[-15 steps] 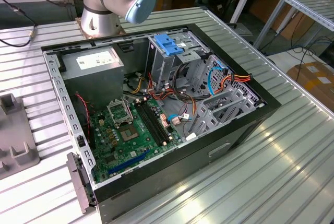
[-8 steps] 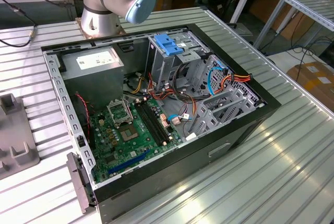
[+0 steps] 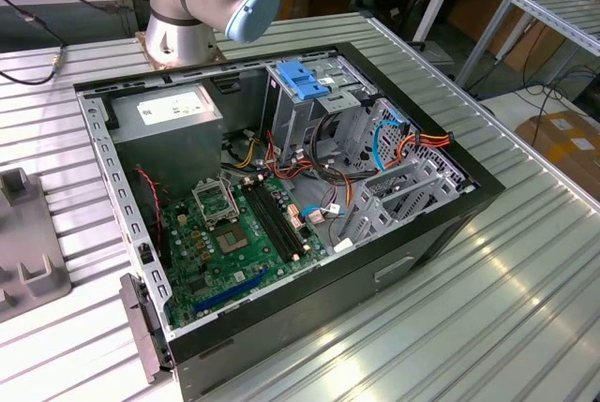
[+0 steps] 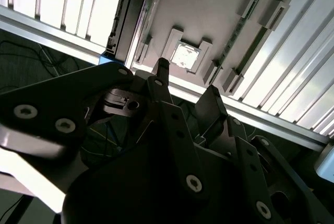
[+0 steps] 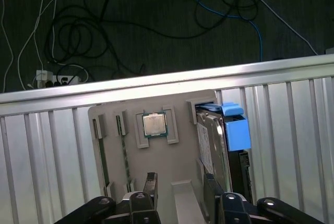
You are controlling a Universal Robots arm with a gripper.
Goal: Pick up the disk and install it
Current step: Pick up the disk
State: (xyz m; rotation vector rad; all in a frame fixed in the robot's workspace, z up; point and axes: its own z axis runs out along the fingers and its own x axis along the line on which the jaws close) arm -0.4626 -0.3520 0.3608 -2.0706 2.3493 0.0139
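The fingers of the gripper [image 5: 180, 190] hang closest, spread apart and holding nothing, above the grey tray [image 5: 177, 104] on the ribbed worktop [image 5: 42, 151]. Across its slots sit memory sticks [image 5: 124, 140], a processor [image 5: 154, 125], then the disk [image 5: 211, 135], not yet gripped, stood on edge in its blue carrier [image 5: 236, 130], likely so its flat sides can be pinched.
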